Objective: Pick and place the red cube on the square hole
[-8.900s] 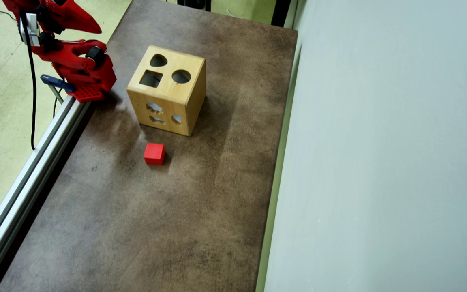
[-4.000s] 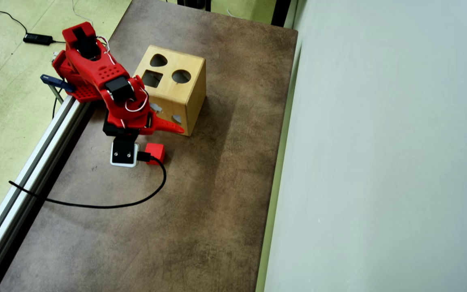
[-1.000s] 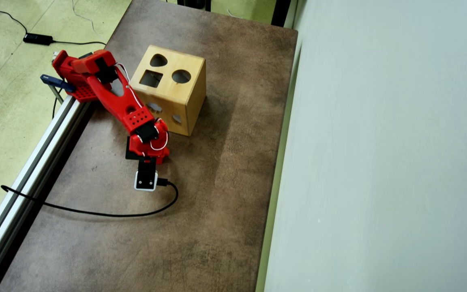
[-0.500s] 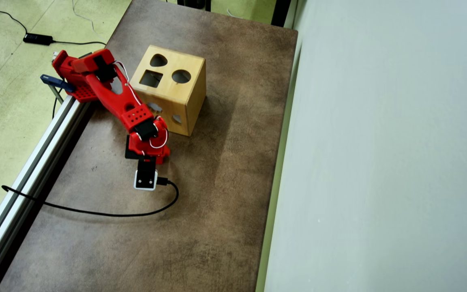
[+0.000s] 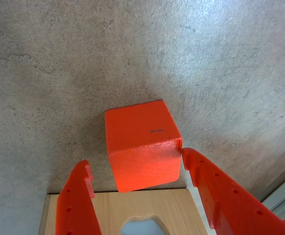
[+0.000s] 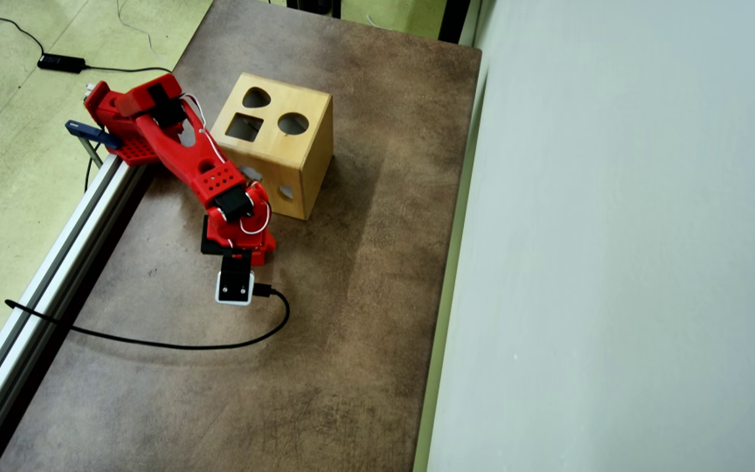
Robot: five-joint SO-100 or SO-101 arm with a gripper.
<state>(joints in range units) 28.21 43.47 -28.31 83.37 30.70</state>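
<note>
The red cube (image 5: 140, 144) lies on the grey table, right by the edge of the wooden box (image 5: 147, 205). My gripper (image 5: 135, 159) is open around the cube. The right fingertip (image 5: 187, 155) touches the cube's right corner, and the left fingertip (image 5: 85, 169) is a gap away from it. In the overhead view the arm's wrist (image 6: 236, 226) hangs low beside the wooden box (image 6: 286, 154) and hides both the cube and the jaws. The square hole (image 6: 244, 126) is on the box's top face, along with a teardrop hole and a round hole.
A hole (image 5: 142, 227) in the box face shows between my fingers. A black cable (image 6: 174, 342) runs across the table from the wrist camera. An aluminium rail (image 6: 56, 255) runs along the table's left edge, and a pale wall (image 6: 613, 262) stands along the right.
</note>
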